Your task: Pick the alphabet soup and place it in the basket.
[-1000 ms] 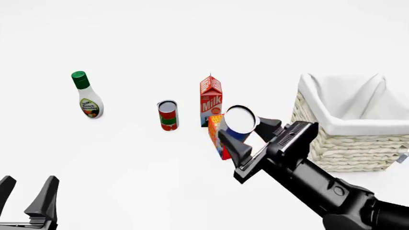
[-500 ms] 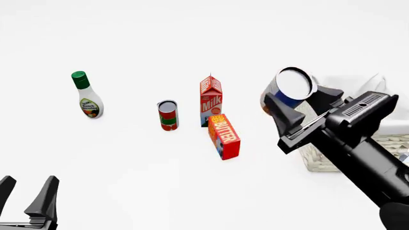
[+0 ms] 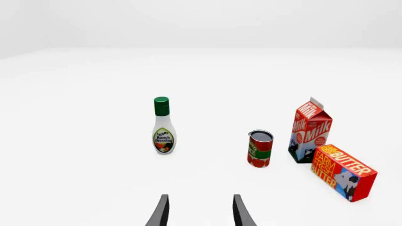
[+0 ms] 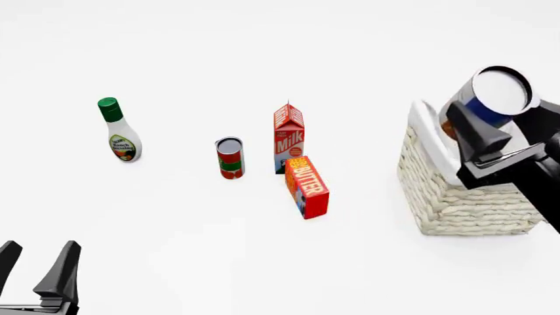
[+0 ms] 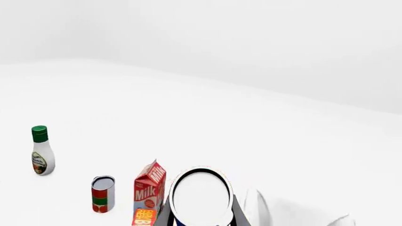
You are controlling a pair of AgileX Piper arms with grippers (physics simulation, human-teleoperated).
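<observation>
Since half a second ago the right gripper [image 4: 492, 117] has carried the alphabet soup [image 4: 492, 97] further right and higher; it now hangs in the air over the near left part of the basket [image 4: 455, 200], where earlier it was just short of the basket's left wall. The can is tilted, its silvery-white top facing the front camera, its blue label showing below. The right gripper's fingers [image 4: 470, 131] are clamped on the can from both sides. In the right wrist view the same top [image 5: 201, 197] fills the gap between the two dark fingers.

The basket stands near the table's right edge, its white cloth lining [image 4: 426, 128] folded over the rim. The can is clear of the lining and not yet inside.

Nothing else has shifted. The milk carton [image 4: 289, 136] stands upright near the middle of the table, with the butter box [image 4: 306, 186] just in front of it, towards the near edge, and the red-and-green can [image 4: 230, 157] just to its left. The ranch dressing bottle [image 4: 118, 130] stands well apart, towards the left edge.

The left gripper [image 4: 39, 272] rests at the near left corner, fingers apart and holding nothing; in its own wrist view the two fingertips [image 3: 241, 213] point towards the bottle [image 3: 163, 126] and the can [image 3: 259, 149].
</observation>
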